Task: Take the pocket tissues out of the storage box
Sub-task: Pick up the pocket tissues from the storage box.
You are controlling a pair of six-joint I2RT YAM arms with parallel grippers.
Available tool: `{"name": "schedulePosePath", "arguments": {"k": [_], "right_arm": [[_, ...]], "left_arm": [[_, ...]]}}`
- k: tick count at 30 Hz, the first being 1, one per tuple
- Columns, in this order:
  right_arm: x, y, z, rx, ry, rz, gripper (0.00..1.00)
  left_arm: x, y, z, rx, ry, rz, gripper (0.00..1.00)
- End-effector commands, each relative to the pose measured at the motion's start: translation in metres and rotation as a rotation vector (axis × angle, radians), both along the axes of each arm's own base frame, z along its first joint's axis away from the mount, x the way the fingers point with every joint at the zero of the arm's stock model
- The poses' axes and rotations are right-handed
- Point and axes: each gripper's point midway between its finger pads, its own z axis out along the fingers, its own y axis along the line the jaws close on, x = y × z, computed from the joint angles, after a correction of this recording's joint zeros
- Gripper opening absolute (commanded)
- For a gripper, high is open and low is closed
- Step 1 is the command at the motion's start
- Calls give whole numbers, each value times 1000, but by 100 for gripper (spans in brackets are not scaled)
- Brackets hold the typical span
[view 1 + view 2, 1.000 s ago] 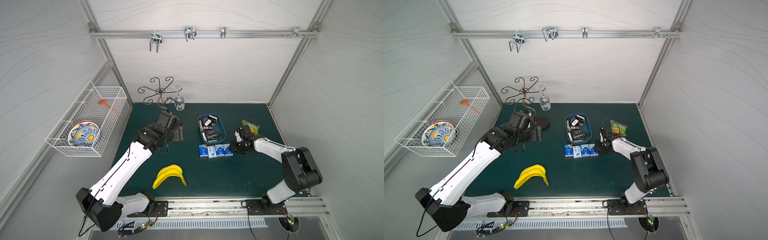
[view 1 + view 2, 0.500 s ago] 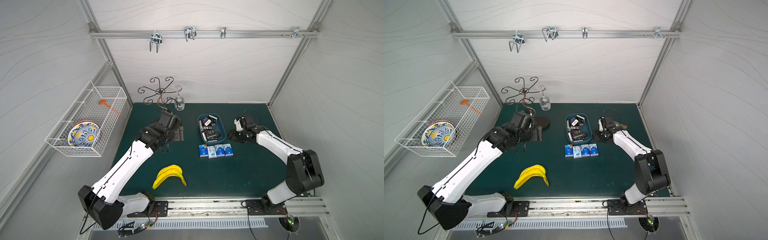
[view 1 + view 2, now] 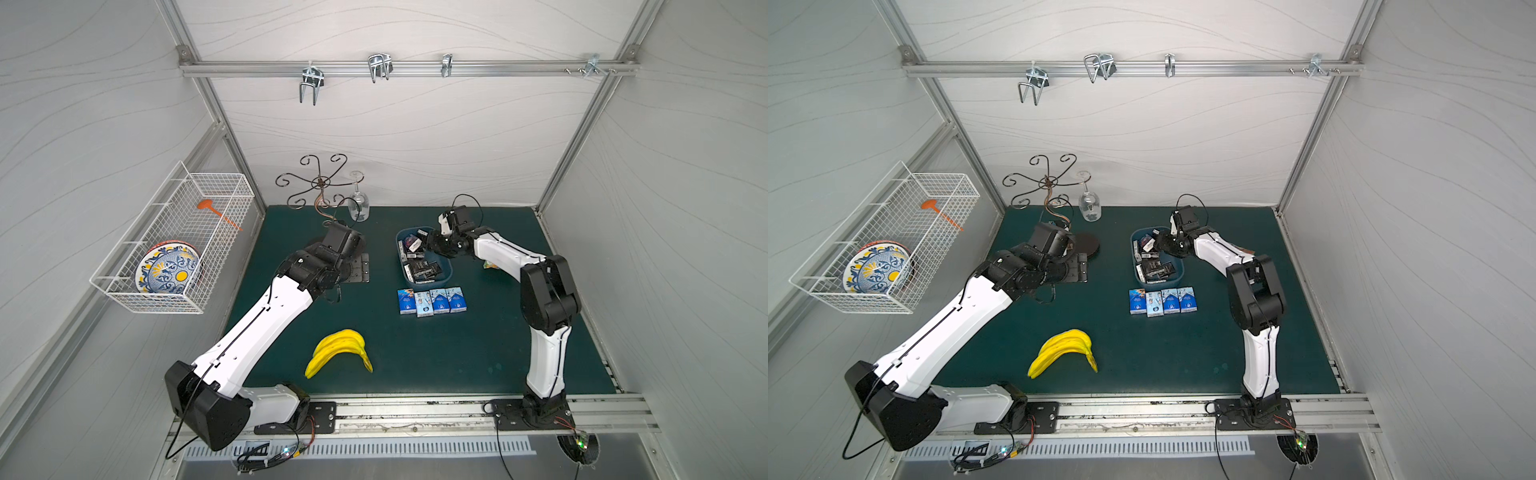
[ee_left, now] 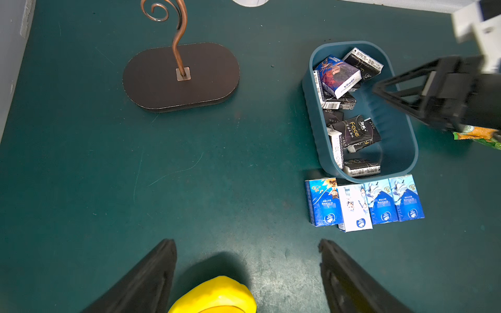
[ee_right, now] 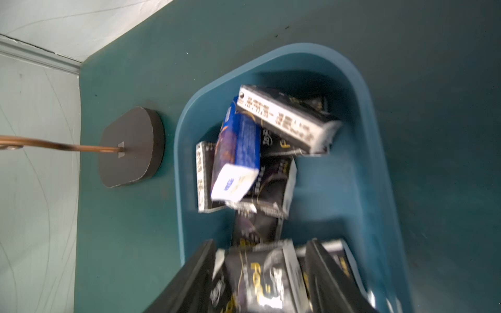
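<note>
Right gripper (image 5: 260, 244) jaws apart over black packet (image 5: 257, 279), lower frame; storage box (image 5: 339, 195) jumbled, could pinch two pocket tissues (image 5: 238, 151)

Green surface (image 3: 436, 353): bunch of yellow bananas (image 3: 338, 351) lying toward the front. At the back, copper scroll stand (image 3: 320, 183) on dark oval base (image 4: 180, 76), w/ a wine glass (image 3: 358, 203) hung upside-down from one arm. White wire basket (image 3: 183, 232) on side wall holds blue-yellow patterned plate (image 3: 168, 272) lying face up + orange utensil (image 3: 216, 212). Green-orange snack bag (image 4: 477, 135), mostly hidden. Metal hooks (image 3: 380, 68) on overhead rail.
</note>
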Motion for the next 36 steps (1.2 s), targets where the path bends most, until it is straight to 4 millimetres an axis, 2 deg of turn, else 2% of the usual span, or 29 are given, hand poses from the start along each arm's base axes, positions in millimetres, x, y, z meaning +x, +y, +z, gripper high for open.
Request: {"name": "schedulePosePath", "arguments": {"k": [1, 10, 16, 28, 31, 36], "right_arm": [[16, 23, 6, 133, -20, -10, 60], [41, 45, -17, 178, 19, -50, 59], [43, 47, -27, 181, 43, -65, 56], [36, 40, 13, 179, -61, -92, 59], [36, 43, 17, 175, -73, -93, 59], [37, 52, 12, 160, -61, -88, 60]], "left_arm": [[3, 1, 13, 8, -42, -6, 87], [-2, 5, 13, 23, -50, -17, 87], [-4, 8, 15, 29, -56, -21, 87], [-5, 8, 14, 30, -58, -26, 87], [-5, 8, 13, 31, -57, -27, 87], [-6, 9, 13, 37, -59, -29, 87]]}}
